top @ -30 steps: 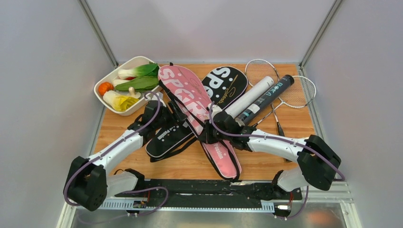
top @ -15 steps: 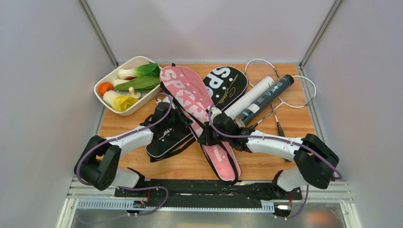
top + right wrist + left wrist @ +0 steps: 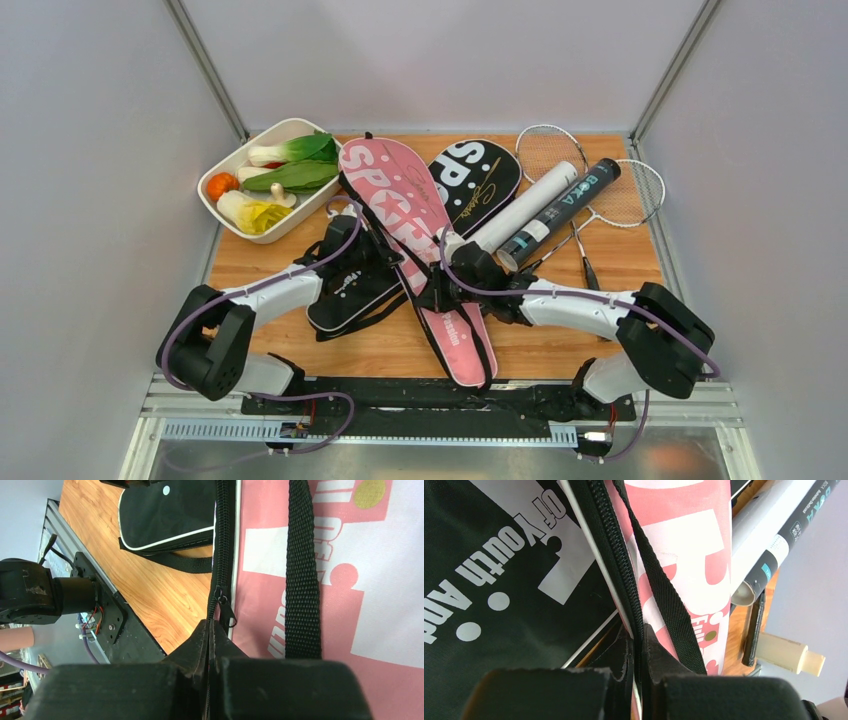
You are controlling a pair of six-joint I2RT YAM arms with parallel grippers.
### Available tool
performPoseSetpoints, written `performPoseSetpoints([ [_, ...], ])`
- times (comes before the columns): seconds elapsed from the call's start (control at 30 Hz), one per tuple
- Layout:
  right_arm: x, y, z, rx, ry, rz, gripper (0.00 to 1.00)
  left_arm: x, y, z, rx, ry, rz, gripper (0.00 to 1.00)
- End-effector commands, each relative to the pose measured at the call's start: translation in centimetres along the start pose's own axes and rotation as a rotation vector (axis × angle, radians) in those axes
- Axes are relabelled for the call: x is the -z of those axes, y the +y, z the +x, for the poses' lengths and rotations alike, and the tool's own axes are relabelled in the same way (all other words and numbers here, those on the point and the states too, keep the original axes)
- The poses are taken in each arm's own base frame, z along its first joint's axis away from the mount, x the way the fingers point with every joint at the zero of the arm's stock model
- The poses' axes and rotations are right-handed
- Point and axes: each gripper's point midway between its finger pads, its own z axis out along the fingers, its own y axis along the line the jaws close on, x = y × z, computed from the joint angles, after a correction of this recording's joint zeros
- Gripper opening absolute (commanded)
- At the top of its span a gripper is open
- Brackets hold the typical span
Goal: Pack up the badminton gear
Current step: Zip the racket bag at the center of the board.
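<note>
A pink "SPORT" cover (image 3: 405, 215) lies diagonally across a black cover (image 3: 470, 180) on the wooden table. My left gripper (image 3: 388, 252) is shut on the pink cover's zipper edge (image 3: 624, 580), with the black cover (image 3: 499, 555) to its left. My right gripper (image 3: 437, 290) is shut on the same zipper edge lower down, just below the zipper pull (image 3: 225, 611). A white tube (image 3: 525, 205) and a black tube (image 3: 560, 208) lie side by side at the back right. Behind them lie two rackets (image 3: 610, 190). No shuttlecocks show.
A white dish of vegetables (image 3: 232, 158) stands at the back left corner. Bare wood (image 3: 250, 262) shows along the front and left of the table.
My left gripper has moved right to the pink cover's zipper edge and shut on it. The cover's narrow near end has swung slightly left. My right gripper stays shut on the zipper edge.
</note>
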Motion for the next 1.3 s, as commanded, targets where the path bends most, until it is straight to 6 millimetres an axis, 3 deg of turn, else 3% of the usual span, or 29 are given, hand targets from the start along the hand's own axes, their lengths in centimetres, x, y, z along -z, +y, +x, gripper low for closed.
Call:
performPoseSetpoints([
  [0.0,0.4,1.6,-1.0,0.022,-0.053,-0.074,0.00,0.3,-2.3,-1.3,-0.030,-0.034,0.065,0.00],
  [0.13,0.5,0.7,-1.1,0.035,-0.065,-0.029,0.00,0.4,-2.4,-1.2,-0.021,-0.027,0.069,0.00],
  [0.27,0.6,-0.2,-1.5,0.113,-0.077,0.022,0.33,0.5,-2.7,-1.2,-0.031,-0.016,0.074,0.00],
  [0.33,0.8,-0.6,-2.0,0.182,-0.092,0.060,0.40,0.5,-2.7,-1.1,-0.033,-0.009,0.068,0.00],
  [0.5,0.2,-1.1,-1.3,0.338,-0.043,0.113,0.45,0.8,-2.9,-0.9,0.018,0.014,0.058,0.00],
  [0.67,-0.6,-1.0,-0.9,0.344,-0.025,0.103,0.46,1.1,-3.4,-0.9,0.036,0.026,0.064,0.00],
  [0.87,-2.2,-1.2,-0.7,0.342,-0.021,0.096,0.41,1.6,-4.1,-1.0,0.048,0.021,0.089,0.00],
  [1.0,-2.7,-0.9,-0.5,0.347,-0.032,0.063,0.32,1.7,-4.2,-0.9,0.051,0.022,0.096,0.00],
  [1.07,-2.8,-0.9,-0.6,0.343,-0.036,0.059,0.25,1.6,-4.0,-0.9,0.046,0.019,0.092,0.00],
  [1.2,-2.1,-0.9,-0.4,0.343,-0.047,0.055,0.01,1.5,-3.5,-1.1,0.019,0.008,0.067,0.00],
  [1.27,-1.4,-0.8,-0.4,0.342,-0.055,0.053,0.00,1.5,-3.3,-1.3,-0.005,0.001,0.053,0.00],
])
